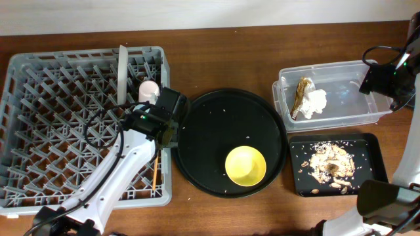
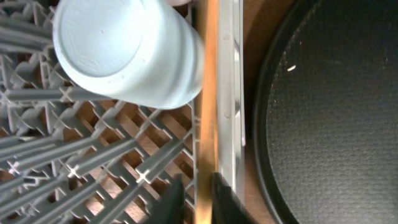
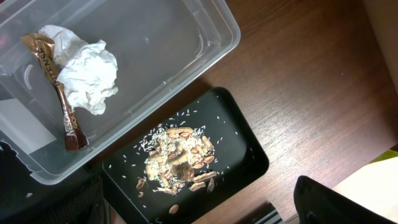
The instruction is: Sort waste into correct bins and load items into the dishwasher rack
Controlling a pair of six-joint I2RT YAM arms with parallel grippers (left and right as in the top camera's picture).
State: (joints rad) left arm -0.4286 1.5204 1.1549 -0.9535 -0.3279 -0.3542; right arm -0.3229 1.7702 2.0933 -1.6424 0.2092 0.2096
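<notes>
Status: mostly done.

Waste looks sorted. Napkin point(image 3: 87, 71) and wrapper point(image 3: 59, 93) are both in the clear tub point(image 1: 367, 115) near the far right corner of the desk point(image 1: 216, 52). The food scraps point(image 3: 177, 165) are piled in the black tray point(image 1: 374, 147) at the front right corner, with a few grains scattered on its floor.

Rack point(image 1: 26, 111) takes up the left side of the desk. Loaded so far:
- plate point(image 1: 122, 72) standing on edge near the far wall
- pink cup point(image 1: 149, 90) just beside it
- blue cup point(image 2: 124, 50) mouth down among the pegs, by the rack's right wall

Left pincer point(image 2: 198, 180) is over the rack's right wall. Its fingers are nearly together and opening around a chopstick point(image 2: 208, 93) that runs along the inside of that wall. I'd call this the placing step, just letting go.

A wooden stick point(image 1: 155, 174) shows among the pegs near the rack's front right corner. I can't tell whether it's the tail of the one at the fingers or the second one.

Left to do: the yellow bowl point(image 1: 245, 165) sits upright on the round tray point(image 1: 197, 131) mid-desk, toward the front edge and well apart from the rack. It needs picking and racking.

Right pincer point(image 1: 387, 78) is by the tub's right end, and nothing is visibly in it. Its fingers aren't clear in its own camera, but they're apart.
</notes>
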